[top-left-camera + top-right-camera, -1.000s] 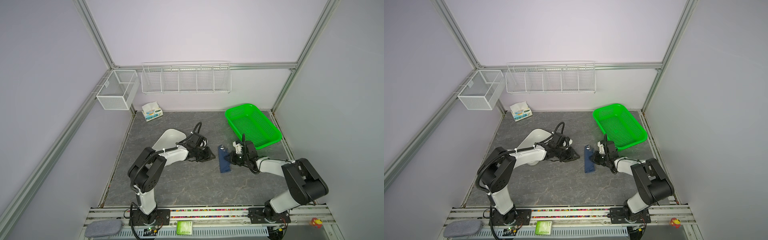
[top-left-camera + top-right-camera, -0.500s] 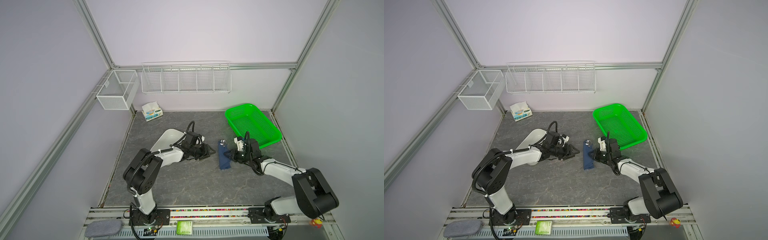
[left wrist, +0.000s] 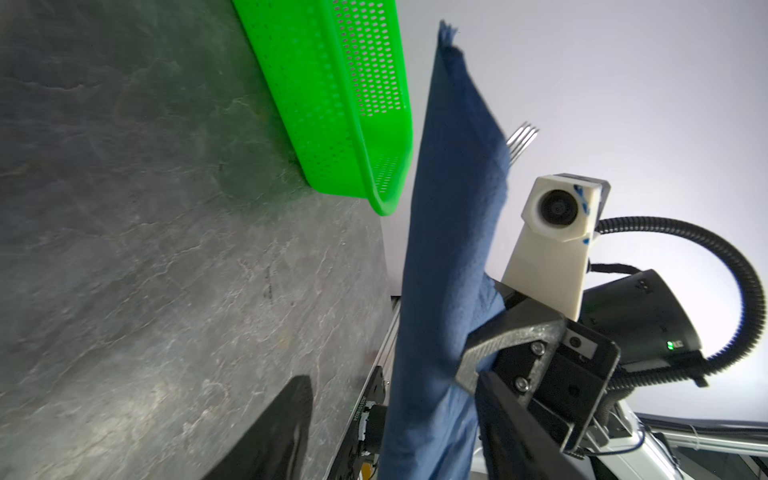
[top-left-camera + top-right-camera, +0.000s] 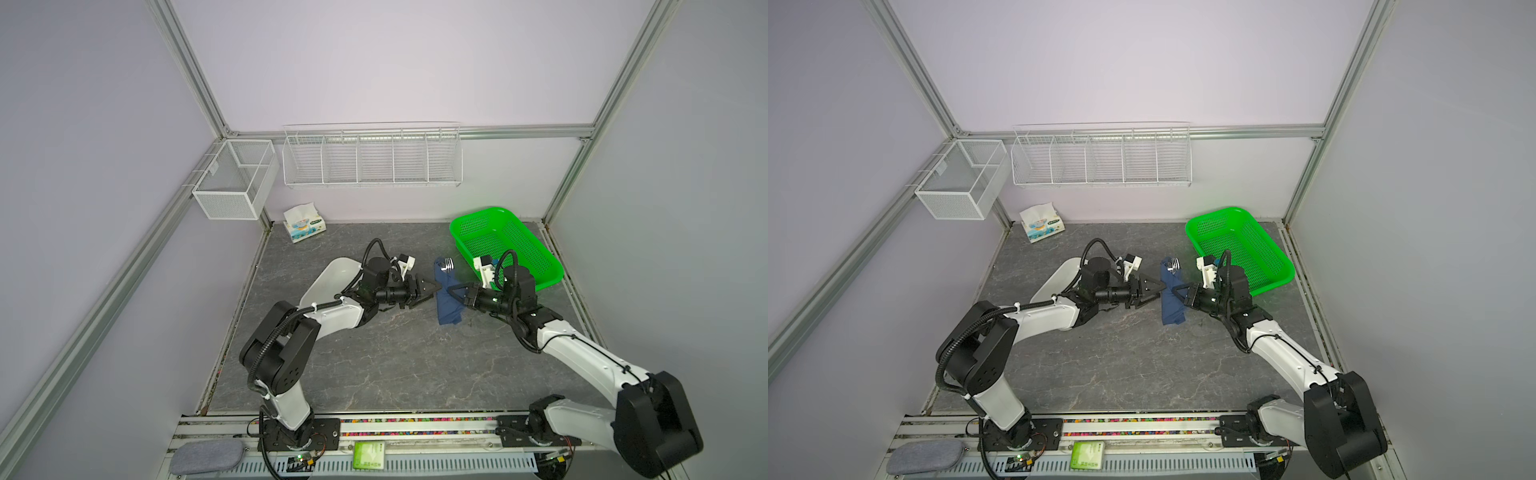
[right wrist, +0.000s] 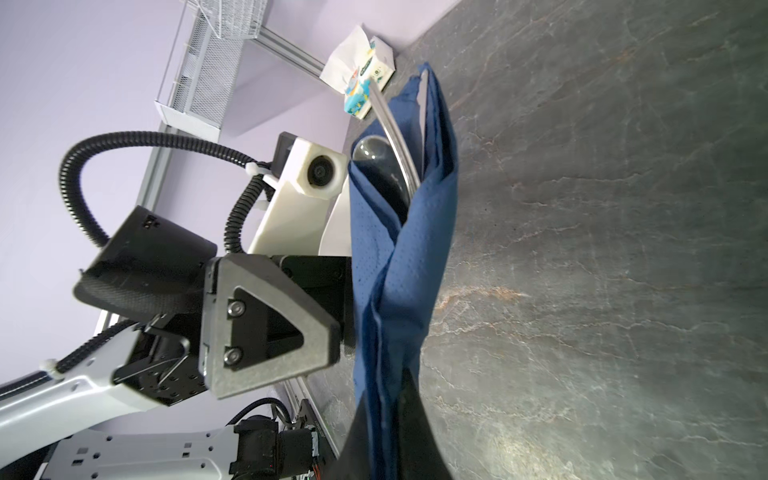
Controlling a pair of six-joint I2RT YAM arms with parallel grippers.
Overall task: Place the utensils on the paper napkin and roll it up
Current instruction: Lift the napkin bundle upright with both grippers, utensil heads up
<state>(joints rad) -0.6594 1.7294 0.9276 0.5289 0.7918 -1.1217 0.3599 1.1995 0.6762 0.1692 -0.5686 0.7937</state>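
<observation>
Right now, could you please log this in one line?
right jaws: shut on napkin | left jaws: open beside napkin | fork: protruding

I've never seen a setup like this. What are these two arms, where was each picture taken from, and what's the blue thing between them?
This is a two-armed robot mounted at the front of a grey table, each arm ending in a two-fingered gripper. Two pictures come from one camera head high above, looking down on everything. The other two come from small cameras on the arms' wrists, so they look close-up and tilted. The blue thing is a paper napkin wrapped around a fork, whose tines poke out at the far end, and a spoon, seen in the right wrist view. The right gripper is shut on the napkin; the left gripper is open beside it. A green basket and a tissue pack also sit on the table.
</observation>
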